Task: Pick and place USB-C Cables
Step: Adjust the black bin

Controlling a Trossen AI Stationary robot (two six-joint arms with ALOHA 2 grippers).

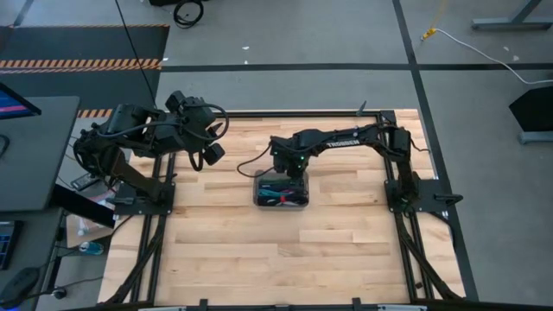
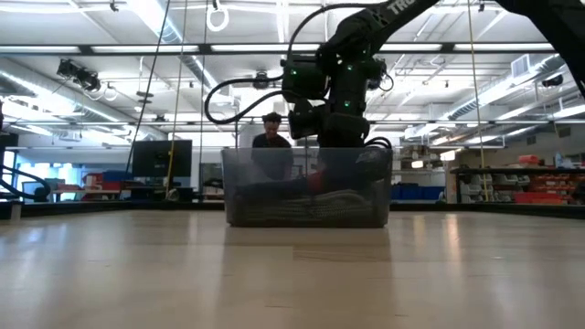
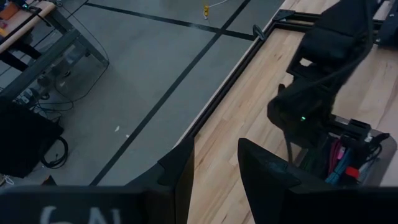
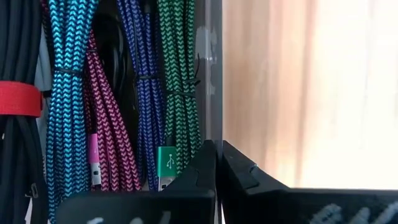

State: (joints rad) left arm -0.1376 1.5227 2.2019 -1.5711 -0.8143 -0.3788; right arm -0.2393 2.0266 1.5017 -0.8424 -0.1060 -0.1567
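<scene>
Quick risk check from my remote seat. Starting on the left: the left gripper (image 1: 210, 154) is parked up near the back-left of the table (image 1: 259, 259), well away from the tray, holding nothing. From its own wrist camera the two fingers (image 3: 180, 171) stand a narrow gap apart, so I'd call it partly open and idle. No worries there unless it swings in.

Middle of the table is the tray (image 1: 256, 197), and the cables are all bundled inside it. Up close I can make out a black one with a red strap (image 4: 18, 99), a teal one (image 4: 65, 93), a pink one (image 4: 109, 143), a blue one (image 4: 142, 93) and a green one (image 4: 177, 81), lying side by side and touching.

The right gripper (image 4: 218, 163) is down at the tray, and its fingers look pressed together on the tray's clear wall (image 4: 211, 68), pinching it beside the green cable.

What bugs me:
- Fingers pinching the wall could shove or tip the whole tray.
- The cables are packed tight, so a grab might pull two at once, or snag a neighbour's tie.
- If it goes in with the fingers closed like that, it'll just push the green one aside instead of getting around it.

There's a person (image 2: 271, 137) behind the table in the low camera, well clear.
</scene>
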